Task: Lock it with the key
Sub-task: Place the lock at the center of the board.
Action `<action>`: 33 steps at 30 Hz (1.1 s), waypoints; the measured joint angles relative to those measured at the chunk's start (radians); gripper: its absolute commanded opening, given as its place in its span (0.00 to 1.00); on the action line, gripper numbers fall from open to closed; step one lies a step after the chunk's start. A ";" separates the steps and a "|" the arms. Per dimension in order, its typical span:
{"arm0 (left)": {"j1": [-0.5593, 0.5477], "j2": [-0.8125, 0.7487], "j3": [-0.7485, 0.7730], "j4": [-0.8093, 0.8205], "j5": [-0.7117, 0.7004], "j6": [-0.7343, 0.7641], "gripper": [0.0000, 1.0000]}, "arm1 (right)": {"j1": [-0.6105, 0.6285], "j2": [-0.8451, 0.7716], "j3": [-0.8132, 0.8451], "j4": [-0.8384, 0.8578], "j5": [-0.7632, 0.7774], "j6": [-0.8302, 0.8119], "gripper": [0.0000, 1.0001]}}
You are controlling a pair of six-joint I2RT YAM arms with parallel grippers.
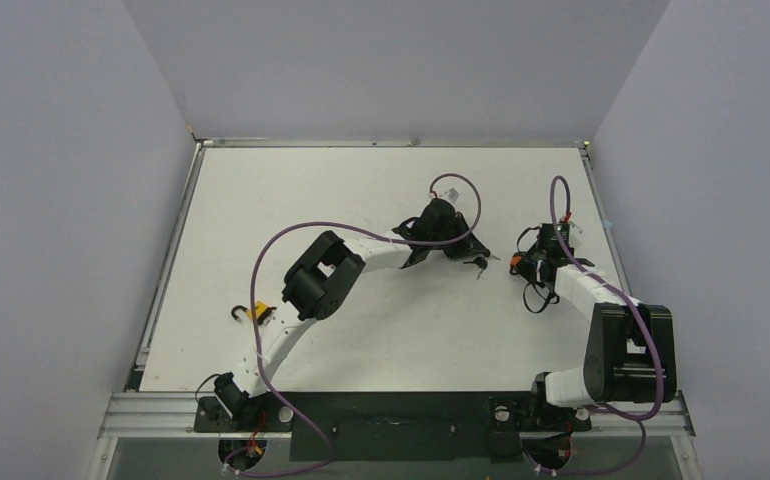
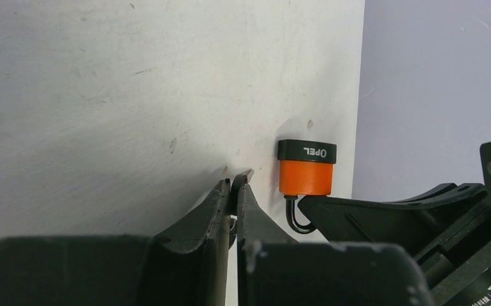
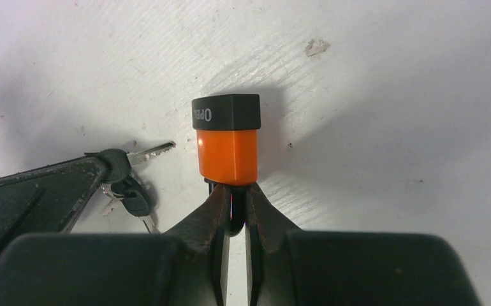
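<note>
**Q:** What was the status at the left?

**A:** Far left on the table (image 1: 381, 180), a small yellow-tagged item (image 1: 251, 313) lay well apart from the work and played no part. The left gripper (image 2: 235, 182) had its fingers pressed together on something thin, judged to be one key of the bunch. The key (image 3: 131, 188) hung at the fingertips just beside the padlock, with one blade pointing toward it.

**Q:** Was the key in the lock?

**A:** No. A gap of bare table showed between the blade tip and the padlock (image 3: 227, 156). The padlock lay on the table, its black cap pointing away from the right arm. The keyhole could not be seen in any view.

**Q:** And at the right?

**A:** The right gripper (image 3: 233, 194) pinched the padlock's wire shackle just below the orange body, steadying it.

**Q:** Progress?

**A:** Judged as mid-task: both parts were grasped and brought close. Alignment, insertion and turning of the key were not yet done. Whether the shackle was seated could not be told.
</note>
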 measured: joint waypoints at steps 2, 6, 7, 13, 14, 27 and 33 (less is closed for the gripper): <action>0.000 -0.001 0.000 0.001 -0.016 -0.002 0.00 | 0.000 -0.007 -0.002 -0.005 0.003 0.000 0.00; -0.007 -0.001 0.021 -0.029 -0.034 -0.005 0.00 | 0.011 -0.010 -0.002 -0.011 -0.001 0.000 0.00; -0.010 0.001 0.038 -0.043 -0.037 -0.005 0.00 | 0.020 -0.010 -0.002 -0.011 0.000 0.001 0.00; -0.025 0.008 0.124 -0.071 -0.042 -0.004 0.00 | 0.089 -0.009 -0.009 -0.004 -0.005 0.018 0.00; -0.026 0.009 0.129 -0.074 -0.042 -0.004 0.00 | 0.091 -0.009 -0.011 -0.002 -0.009 0.019 0.00; -0.024 0.021 0.135 -0.083 0.011 -0.009 0.15 | 0.092 -0.006 -0.023 0.008 -0.023 0.026 0.11; -0.023 0.030 0.135 -0.097 0.053 0.005 0.34 | 0.090 -0.006 -0.048 0.001 -0.023 0.024 0.39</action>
